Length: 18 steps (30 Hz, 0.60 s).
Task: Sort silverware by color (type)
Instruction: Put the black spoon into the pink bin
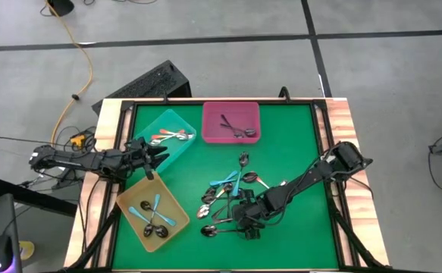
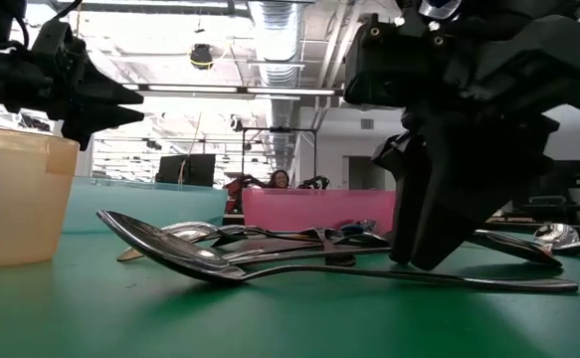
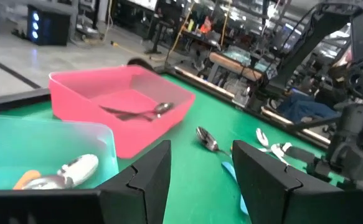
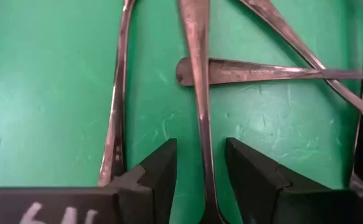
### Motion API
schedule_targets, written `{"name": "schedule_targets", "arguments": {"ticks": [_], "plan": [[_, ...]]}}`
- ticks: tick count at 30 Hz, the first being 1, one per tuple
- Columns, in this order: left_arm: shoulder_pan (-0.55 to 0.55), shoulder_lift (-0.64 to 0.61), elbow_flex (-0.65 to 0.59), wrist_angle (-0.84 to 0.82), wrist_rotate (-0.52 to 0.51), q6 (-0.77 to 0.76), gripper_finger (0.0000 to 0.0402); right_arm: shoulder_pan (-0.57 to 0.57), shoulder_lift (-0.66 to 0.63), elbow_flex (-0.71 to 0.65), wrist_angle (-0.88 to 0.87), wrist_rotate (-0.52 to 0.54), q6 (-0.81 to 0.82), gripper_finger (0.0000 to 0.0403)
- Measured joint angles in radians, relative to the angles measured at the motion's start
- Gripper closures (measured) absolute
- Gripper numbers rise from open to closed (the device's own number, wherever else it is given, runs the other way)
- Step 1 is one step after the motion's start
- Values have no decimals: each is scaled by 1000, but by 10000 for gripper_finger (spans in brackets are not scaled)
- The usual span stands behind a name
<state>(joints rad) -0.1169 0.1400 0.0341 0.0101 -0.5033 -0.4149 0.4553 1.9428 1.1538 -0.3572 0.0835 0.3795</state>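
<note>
1. Right gripper (image 4: pixel 200 171) is low over the green mat (image 1: pixel 296 152). Its fingers are apart and straddle a dark metal spoon handle (image 4: pixel 197 93), not closed on it.
2. White marking on the right gripper's body reads as "64"-ish, cut off by the frame, so I can't read it fully.
3. Loose spoon pile (image 1: pixel 232 199) sits near-centre on the mat, a mix of blue-handled and dark metal. The right gripper (image 1: pixel 249 225) is at its near edge.
4. Left gripper (image 1: pixel 160 154) hovers at the teal tray's (image 1: pixel 177 121) near-left side with fingers apart and nothing held.
5. Teal tray holds orange-handled spoons (image 1: pixel 167 137).
6. Pink tray (image 1: pixel 230 108) holds dark spoons (image 1: pixel 237 130).
7. Yellow tray (image 1: pixel 130 199), near-left, holds blue-handled spoons (image 1: pixel 154 214).
</note>
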Motion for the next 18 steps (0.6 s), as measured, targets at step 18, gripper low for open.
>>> {"name": "schedule_targets", "arguments": {"ticks": [18], "plan": [[0,-2,0,-3,-8,3,243,0,3,-5,-5,10,95,387]]}}
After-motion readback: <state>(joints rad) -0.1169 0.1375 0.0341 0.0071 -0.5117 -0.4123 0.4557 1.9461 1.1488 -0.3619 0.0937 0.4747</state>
